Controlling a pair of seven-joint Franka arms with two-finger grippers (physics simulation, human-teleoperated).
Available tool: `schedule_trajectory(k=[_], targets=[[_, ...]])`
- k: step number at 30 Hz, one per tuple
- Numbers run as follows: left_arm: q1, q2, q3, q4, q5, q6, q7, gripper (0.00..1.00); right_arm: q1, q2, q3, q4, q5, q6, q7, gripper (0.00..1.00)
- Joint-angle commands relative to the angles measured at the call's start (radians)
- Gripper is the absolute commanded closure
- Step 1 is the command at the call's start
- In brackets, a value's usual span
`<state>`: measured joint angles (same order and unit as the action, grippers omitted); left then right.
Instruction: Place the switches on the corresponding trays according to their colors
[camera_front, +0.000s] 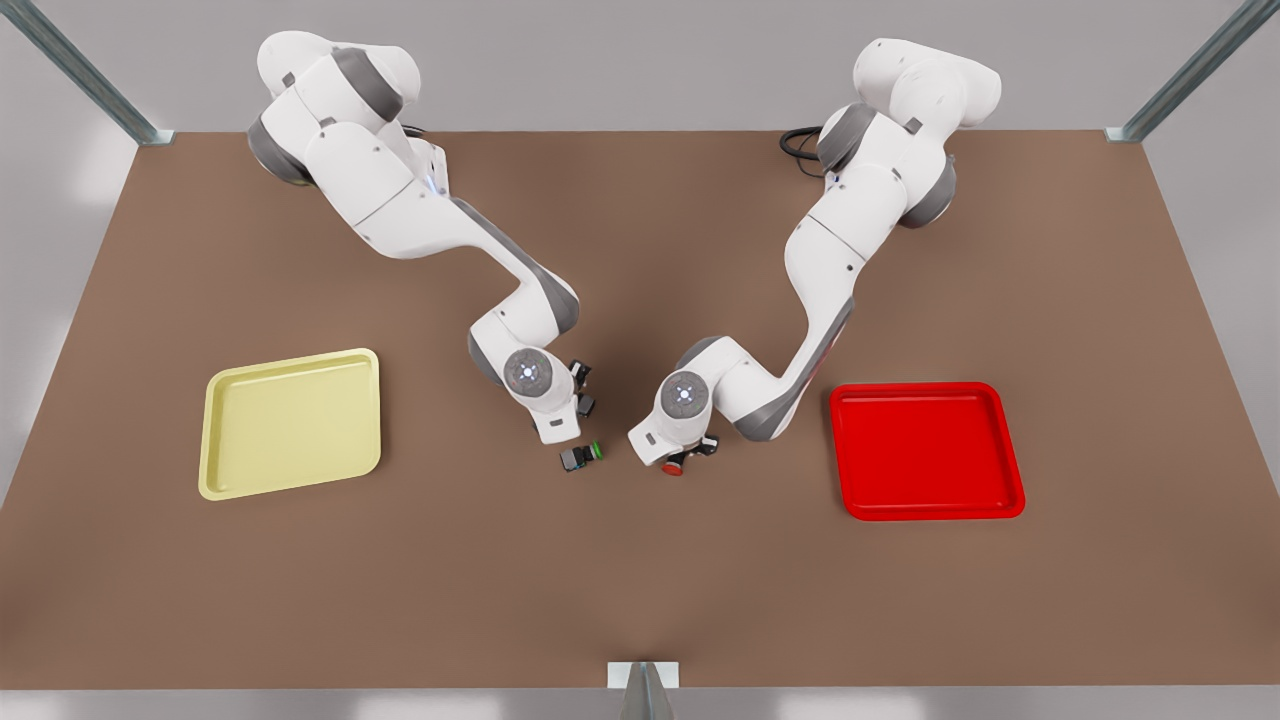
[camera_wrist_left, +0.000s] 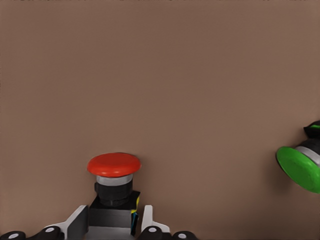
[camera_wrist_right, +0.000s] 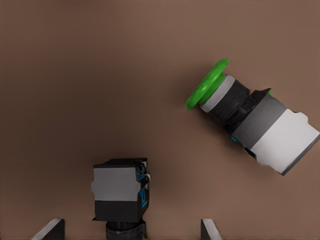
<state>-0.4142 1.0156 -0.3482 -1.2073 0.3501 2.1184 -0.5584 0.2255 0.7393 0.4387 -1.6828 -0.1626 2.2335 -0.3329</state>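
Left wrist view has the left gripper (camera_wrist_left: 114, 227) with a finger (camera_wrist_left: 75, 222) pressed to each side of the red switch (camera_wrist_left: 114, 192). The jaws look clamped on its dark blocky body. The switch's long axis runs straight out from the gripper, red cap leading. In the front view this gripper (camera_front: 695, 452) sits near the middle of the tabletop (camera_front: 640, 600), at the end of the arm on the front view's right. The red tray (camera_front: 925, 450) lies beside it toward that same edge, well apart from the switch, so I judge this arm the nearer one for the carry.

The right gripper (camera_wrist_right: 130, 235) is spread wide. Its two fingertips (camera_wrist_right: 50, 229) stand clear on either side of a second switch (camera_wrist_right: 120, 192), which is centred between them with its axis in line with the gripper. Its cap end points back toward the wrist and the colour cannot be told. The green switch (camera_wrist_right: 250, 120) lies on its side just beside it and is no part of the job. The front view puts this gripper (camera_front: 583, 390) at the tabletop's middle too, with the yellow tray (camera_front: 290, 420) well off toward the front view's left edge. The jaws need only close squarely on the body while staying clear of the green one.
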Motion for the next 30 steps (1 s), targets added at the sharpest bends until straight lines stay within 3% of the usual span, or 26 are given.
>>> schedule_trajectory(k=[1,7,8,10,12,15,19,20,26,28,30], targets=[[0.0,0.0,0.0,0.0,0.0,0.0,0.0,0.41,0.0,0.0,-0.001,0.0,0.0,-0.002,0.0,0.0],[0.008,-0.015,0.002,-0.012,-0.007,0.0,-0.002,0.41,0.0,0.006,0.0,0.002,0.0,0.0,-0.005,0.02],[0.008,-0.015,0.002,-0.012,-0.007,0.0,-0.003,0.41,0.0,0.006,0.0,0.002,0.002,-0.002,-0.008,0.16],[0.008,-0.015,0.003,-0.012,-0.007,0.002,-0.002,0.45,0.0,0.006,0.0,0.002,0.0,-0.002,-0.009,0.34],[0.008,-0.015,0.003,-0.012,-0.007,0.0,-0.003,0.44,0.0,0.006,0.0,0.003,0.0,0.0,-0.009,0.31],[0.008,-0.017,0.003,-0.012,-0.007,-0.005,-0.005,0.36,0.0,0.006,-0.001,0.003,0.0,0.002,-0.009,0.34],[0.008,-0.023,0.005,-0.023,-0.007,0.0,-0.012,0.42,0.002,0.02,0.0,0.011,-0.021,0.005,-0.009,0.33],[0.008,-0.023,0.005,-0.023,-0.008,0.002,-0.014,0.48,0.002,0.02,-0.002,0.011,-0.023,0.005,-0.009,0.33],[0.003,-0.022,0.005,-0.023,-0.007,-0.008,-0.017,0.47,0.009,0.014,-0.002,0.012,-0.066,-0.011,0.005,0.33],[0.003,-0.028,0.002,-0.02,-0.007,-0.015,-0.017,0.39,0.015,0.015,0.0,0.012,-0.077,-0.011,0.023,0.33],[0.003,-0.042,-0.003,-0.02,-0.008,-0.02,-0.017,0.39,0.018,0.015,0.005,0.014,-0.071,0.002,0.054,0.3]])
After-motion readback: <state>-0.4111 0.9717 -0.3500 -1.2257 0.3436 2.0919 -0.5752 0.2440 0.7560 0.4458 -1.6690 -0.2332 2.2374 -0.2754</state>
